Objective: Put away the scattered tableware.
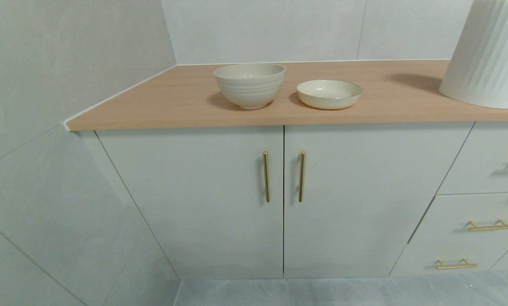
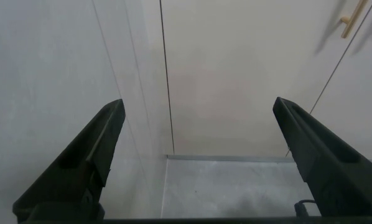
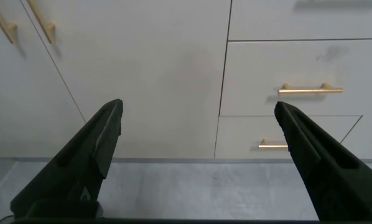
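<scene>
The bowl [image 1: 249,85] and shallow dish [image 1: 329,93] are set side by side on the counter [image 1: 173,106], well above the left claw [image 2: 198,104] and right claw [image 3: 198,104] (both spread open, low before the cabinet doors [image 1: 203,199]).

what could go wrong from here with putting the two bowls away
The deep bowl and shallow dish sit close together near the counter's front edge; grabbing one could knock the other off. The cabinet doors are shut, and their slim handles sit side by side, so a pull may catch both.
</scene>
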### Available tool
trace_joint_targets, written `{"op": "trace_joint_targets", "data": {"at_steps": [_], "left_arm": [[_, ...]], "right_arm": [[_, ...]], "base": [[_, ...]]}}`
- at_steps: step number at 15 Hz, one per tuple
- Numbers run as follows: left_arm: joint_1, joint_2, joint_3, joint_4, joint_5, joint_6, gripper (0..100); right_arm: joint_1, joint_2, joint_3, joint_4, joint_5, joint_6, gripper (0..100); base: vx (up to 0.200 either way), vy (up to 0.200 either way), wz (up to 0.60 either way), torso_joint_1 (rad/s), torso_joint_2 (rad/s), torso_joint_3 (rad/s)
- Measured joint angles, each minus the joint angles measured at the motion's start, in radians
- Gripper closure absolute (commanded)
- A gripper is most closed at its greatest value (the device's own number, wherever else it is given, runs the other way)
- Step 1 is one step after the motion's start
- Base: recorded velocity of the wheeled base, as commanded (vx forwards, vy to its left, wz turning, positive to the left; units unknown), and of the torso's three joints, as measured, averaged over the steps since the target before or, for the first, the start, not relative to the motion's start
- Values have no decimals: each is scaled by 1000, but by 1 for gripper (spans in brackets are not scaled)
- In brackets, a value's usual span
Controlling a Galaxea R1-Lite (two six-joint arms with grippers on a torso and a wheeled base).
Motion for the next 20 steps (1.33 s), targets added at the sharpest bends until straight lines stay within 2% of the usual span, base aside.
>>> {"op": "trace_joint_targets", "data": {"at_steps": [4, 6, 8, 10, 13, 15, 17, 20], "left_arm": [[0, 0, 0, 0, 0, 0, 0], [0, 0, 0, 0, 0, -1, 0], [0, 0, 0, 0, 0, -1, 0], [0, 0, 0, 0, 0, -1, 0], [0, 0, 0, 0, 0, -1, 0], [0, 0, 0, 0, 0, -1, 0], [0, 0, 0, 0, 0, -1, 0], [0, 0, 0, 0, 0, -1, 0]], "right_arm": [[0, 0, 0, 0, 34, -22, 0], [0, 6, -44, 5, 92, 18, 0], [3, 51, -155, -1, 264, 102, 0], [4, 127, -202, 0, 437, 128, 0], [8, 288, -224, -13, 536, 127, 0], [34, 441, -239, -69, 581, 115, 0], [103, 616, -254, -168, 602, 109, 0], [221, 893, -267, -390, 612, 108, 0]], "base": [[0, 0, 0, 0, 0, 0], [0, 0, 0, 0, 0, 0], [0, 0, 0, 0, 0, 0], [0, 0, 0, 0, 0, 0], [0, 0, 0, 0, 0, 0], [0, 0, 0, 0, 0, 0], [0, 0, 0, 0, 0, 0], [0, 0, 0, 0, 0, 0]]}}
